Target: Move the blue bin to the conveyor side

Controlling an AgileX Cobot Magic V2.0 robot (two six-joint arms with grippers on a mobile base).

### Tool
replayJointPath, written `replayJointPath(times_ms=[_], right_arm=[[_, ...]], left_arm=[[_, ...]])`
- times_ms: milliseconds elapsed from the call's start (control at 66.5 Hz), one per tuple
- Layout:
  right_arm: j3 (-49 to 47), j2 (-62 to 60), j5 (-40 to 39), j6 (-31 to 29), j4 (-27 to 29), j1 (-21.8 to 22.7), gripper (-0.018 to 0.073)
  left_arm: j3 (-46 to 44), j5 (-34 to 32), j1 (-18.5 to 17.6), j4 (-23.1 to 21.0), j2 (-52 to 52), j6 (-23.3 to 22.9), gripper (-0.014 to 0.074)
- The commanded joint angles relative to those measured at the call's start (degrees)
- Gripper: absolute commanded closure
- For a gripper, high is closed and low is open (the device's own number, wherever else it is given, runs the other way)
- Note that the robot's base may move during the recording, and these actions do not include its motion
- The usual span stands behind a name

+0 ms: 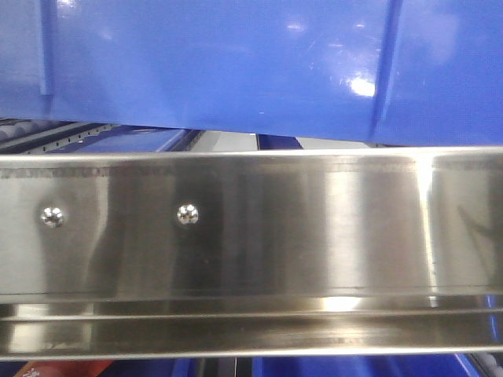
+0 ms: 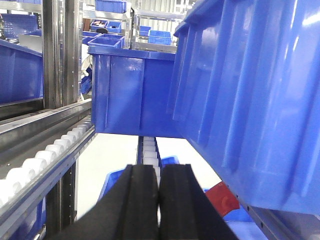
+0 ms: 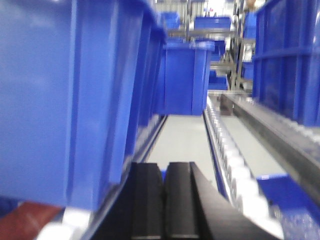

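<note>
Pinching left gripper (image 2: 159, 200) and right gripper (image 3: 163, 205) flat together, gripping nothing. Flanking the blue bin (image 2: 250, 100), looming close between them, just above the stainless rail (image 1: 251, 236). Facing another blue crate (image 2: 132, 95) farther along the roller tracks (image 2: 35, 167).

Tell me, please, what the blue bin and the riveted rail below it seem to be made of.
The blue bin looks like glossy moulded plastic: bright highlights, a moulded vertical rib. The rail looks like brushed stainless steel or similar polished metal: streaky mirror-like reflections, two round rivets.
</note>
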State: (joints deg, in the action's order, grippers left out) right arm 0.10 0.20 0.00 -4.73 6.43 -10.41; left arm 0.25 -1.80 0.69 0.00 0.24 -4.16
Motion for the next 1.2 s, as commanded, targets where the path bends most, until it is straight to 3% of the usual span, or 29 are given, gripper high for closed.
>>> replayJointPath(times_ms=[0,120,286,421,481,721,841,977,1187], right_arm=[[-0.10,-0.20,-5.05,-0.24,-0.55,-0.12,0.0628],[-3.50,-0.20,-2.84,-0.24,-0.55,-0.12,0.0628],[-17.50,-0.20,10.01,-0.24,-0.55,-0.12,0.0628],[-26.55,2.75,14.64,-0.24,-0.55,-0.12,0.0592],[-29.98,5.79,14.62,-0.24,-0.55,-0.12,0.0515],[-39.34,19.85,14.42,-0.24,-0.55,-0.12,-0.0018],[-41.75,27.01,11.43,-0.35,-1.10,-0.12,-0.0012],[-45.23,33.55,9.87,-0.35,-1.10,-0.12,-0.0012],[-55.11,40.93,20.44,-0.35,-1.10,-0.12,-0.0012]], left_arm=[[-0.25,-2.09,0.24,0.00,-0.24,0.08,0.0604],[-3.35,-1.24,0.24,0.44,-0.24,0.08,0.0604],[-16.01,9.79,0.24,2.89,0.39,0.08,0.0593],[-26.81,17.78,0.24,5.48,5.29,0.08,0.0480],[-31.26,19.79,0.24,5.48,7.79,0.08,0.0400],[-44.50,22.35,0.24,5.48,20.58,0.08,0.0165],[-48.62,23.03,-0.85,5.56,26.02,0.08,0.0078],[-52.64,24.25,-5.80,7.25,31.42,0.08,0.0014],[-65.88,40.86,-10.89,7.25,44.08,0.08,0.0015]])
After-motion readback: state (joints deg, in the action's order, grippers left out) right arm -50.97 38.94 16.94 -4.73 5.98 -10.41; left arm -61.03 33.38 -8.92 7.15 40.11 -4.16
